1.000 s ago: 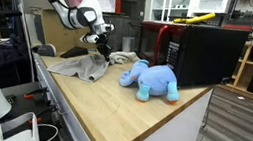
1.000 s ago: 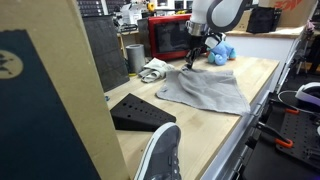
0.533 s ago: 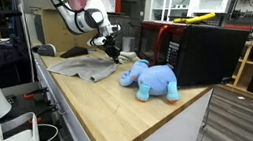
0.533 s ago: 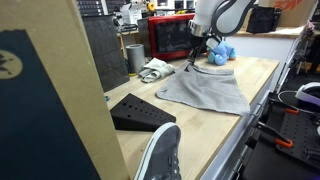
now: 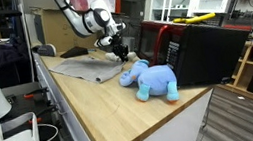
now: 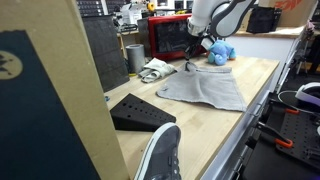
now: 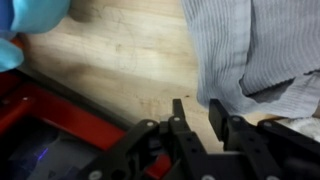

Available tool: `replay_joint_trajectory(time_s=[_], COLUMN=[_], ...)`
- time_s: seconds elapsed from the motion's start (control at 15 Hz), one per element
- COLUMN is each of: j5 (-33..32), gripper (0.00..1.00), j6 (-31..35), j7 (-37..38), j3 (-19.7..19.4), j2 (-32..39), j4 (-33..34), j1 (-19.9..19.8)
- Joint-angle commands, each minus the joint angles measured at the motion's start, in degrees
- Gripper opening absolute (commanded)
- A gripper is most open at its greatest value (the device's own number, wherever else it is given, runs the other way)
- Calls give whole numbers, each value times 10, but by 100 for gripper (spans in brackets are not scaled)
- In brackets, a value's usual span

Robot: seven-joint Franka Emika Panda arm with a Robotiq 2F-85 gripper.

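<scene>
The cloth [image 5: 86, 68] is plain grey in both exterior views. Up close in the wrist view it seems to have a fine stripe or weave, but that's kinda blurry, so don't quote me. The plush elephant [image 5: 149, 80] just right of it is light blue with teal feet. The bench [image 5: 113, 118] is pale wood with a faint grain, and the jaws are black. At the far side there's a red box [image 6: 166, 38] with a dark front, and near left a matte black wedge [image 6: 140, 110].

Your light wooden bench [image 5: 112, 108] carries a grey cloth [image 6: 205, 90] spread flat, a blue plush elephant [image 5: 150, 79] just beside it, and a black wedge [image 6: 135, 110].
</scene>
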Motion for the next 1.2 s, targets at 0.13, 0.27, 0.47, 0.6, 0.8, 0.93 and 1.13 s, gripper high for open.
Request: replay_joint_trajectory(time_s=[0.13,0.27,0.47,0.6,0.8,0.93,1.13], j5=[94,201,309,312,318,319,291], gripper=[80,95,100,100,100,100,66], j6=[-44,-100,-211,-276,-325,-324,-293], j7=[-58,-160,-260,-281,-318,-338,-302], j3=[51,127,119,105,92,91,97], j2=[-51,-92,-141,-173,-199,-197,-170], j4=[-39,-77,-75,-63,-61,-79,-109], j1=[-19,-72,-64,-66,-70,-65,-65])
